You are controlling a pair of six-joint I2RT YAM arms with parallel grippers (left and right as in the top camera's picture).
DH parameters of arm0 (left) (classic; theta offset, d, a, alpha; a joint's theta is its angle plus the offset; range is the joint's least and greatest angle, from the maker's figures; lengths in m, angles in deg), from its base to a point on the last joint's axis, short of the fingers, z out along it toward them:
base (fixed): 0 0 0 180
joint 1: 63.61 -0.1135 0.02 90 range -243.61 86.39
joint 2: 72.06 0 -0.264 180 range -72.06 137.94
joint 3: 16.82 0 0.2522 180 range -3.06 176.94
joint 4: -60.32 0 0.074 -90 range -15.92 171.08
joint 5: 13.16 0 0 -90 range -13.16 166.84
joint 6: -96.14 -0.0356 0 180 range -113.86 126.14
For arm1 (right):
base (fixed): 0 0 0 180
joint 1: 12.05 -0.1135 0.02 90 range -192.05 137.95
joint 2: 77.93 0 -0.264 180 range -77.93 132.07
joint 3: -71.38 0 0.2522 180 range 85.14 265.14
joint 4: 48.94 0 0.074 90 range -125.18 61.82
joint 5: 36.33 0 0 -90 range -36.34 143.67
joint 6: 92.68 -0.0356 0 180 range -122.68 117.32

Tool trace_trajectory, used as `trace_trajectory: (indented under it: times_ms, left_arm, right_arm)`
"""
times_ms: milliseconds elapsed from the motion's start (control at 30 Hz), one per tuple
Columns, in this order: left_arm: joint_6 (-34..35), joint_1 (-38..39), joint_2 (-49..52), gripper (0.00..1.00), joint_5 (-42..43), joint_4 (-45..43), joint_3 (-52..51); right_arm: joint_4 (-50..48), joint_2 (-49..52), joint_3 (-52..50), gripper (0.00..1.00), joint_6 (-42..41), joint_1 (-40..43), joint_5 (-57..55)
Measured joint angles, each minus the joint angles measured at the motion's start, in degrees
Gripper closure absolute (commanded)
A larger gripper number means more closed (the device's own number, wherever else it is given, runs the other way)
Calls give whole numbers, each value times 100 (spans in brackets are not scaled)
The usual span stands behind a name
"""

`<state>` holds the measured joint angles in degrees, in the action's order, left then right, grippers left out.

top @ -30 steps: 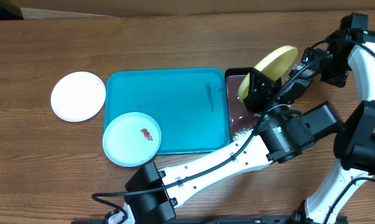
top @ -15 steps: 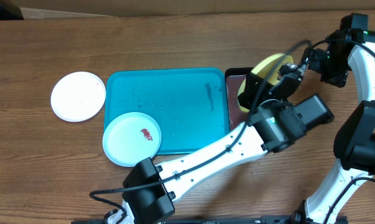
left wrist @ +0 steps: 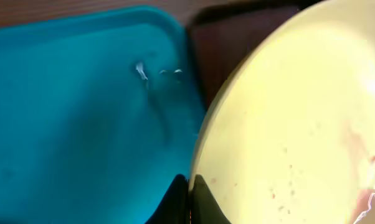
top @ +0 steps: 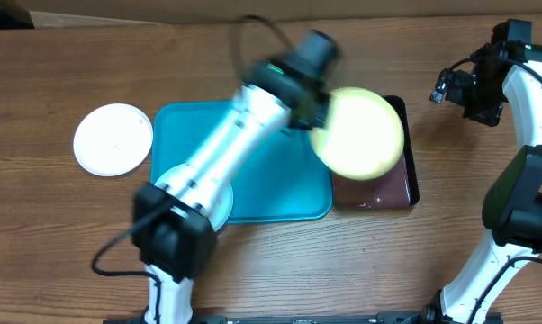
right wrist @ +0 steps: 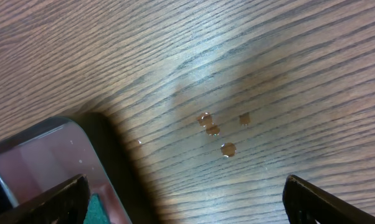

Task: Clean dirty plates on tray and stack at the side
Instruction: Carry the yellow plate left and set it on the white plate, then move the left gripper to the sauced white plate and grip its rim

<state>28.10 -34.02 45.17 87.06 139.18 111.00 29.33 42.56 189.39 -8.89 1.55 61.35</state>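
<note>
While L gripper [left wrist: 189,198] pinches yellow-green plate [left wrist: 287,124] by rim, R gripper [right wrist: 184,202] gapes, empty

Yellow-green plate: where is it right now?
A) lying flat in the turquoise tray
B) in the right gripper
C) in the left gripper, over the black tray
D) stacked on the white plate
C: the left gripper pinches the rim of the yellow-green plate, which hangs over the black tray.
</note>
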Motion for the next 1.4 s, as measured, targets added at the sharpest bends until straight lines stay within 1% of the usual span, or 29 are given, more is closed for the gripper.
trace_trajectory:
  times_ms: [133, 233, 333, 433, 600, 667, 800, 967, 1100, 1133, 1233, 1267, 1333, 1400]
  left_arm:
    - [-4, -1340, 0, 96, 756, 313, 0]
    - [-4, -2249, 0, 96, 970, 619, 0]
    - [-7, -3095, 0, 96, 977, 890, 0]
    - [-2, -3901, 0, 96, 643, 1051, 0]
    - [170, -4977, 0, 96, -452, 1047, -42]
    - [240, -5313, -2, 96, -852, 960, -164]
    - [376, -5764, -2, 96, -1276, 586, -629]
    - [520, -6002, 0, 96, -1458, -122, -1290]
    - [557, -6004, 0, 96, -1504, -367, -1611]
    - [557, -6004, 0, 93, -1504, -396, -1650]
    - [553, -6004, 0, 34, -1491, -481, -1665]
    - [546, -6006, -2, 23, -1469, -490, -1665]
    - [435, -6006, -2, 21, -1257, -457, -1665]
    - [339, -6006, -2, 21, -916, -166, -1661]
  right_arm:
    - [-2, 0, 0, 0, 2, 0, -2]
    - [2, 0, 0, 0, 0, 0, 0]
    - [2, 0, 0, 0, 0, 0, 0]
    - [0, 0, 0, 0, 2, 0, 0]
    - [0, 0, 0, 0, 4, 0, -2]
    - [0, 0, 0, 0, 2, 0, 0]
    - [0, 0, 0, 0, 0, 0, -2]
    - [2, 0, 0, 0, 2, 0, 0]
    - [-2, 0, 0, 0, 2, 0, -2]
    - [-2, 0, 0, 0, 0, 0, 0]
    - [0, 0, 0, 0, 2, 0, -2]
    - [0, 0, 0, 0, 2, 0, -2]
    - [0, 0, 0, 0, 2, 0, 0]
    - [0, 0, 0, 0, 2, 0, 0]
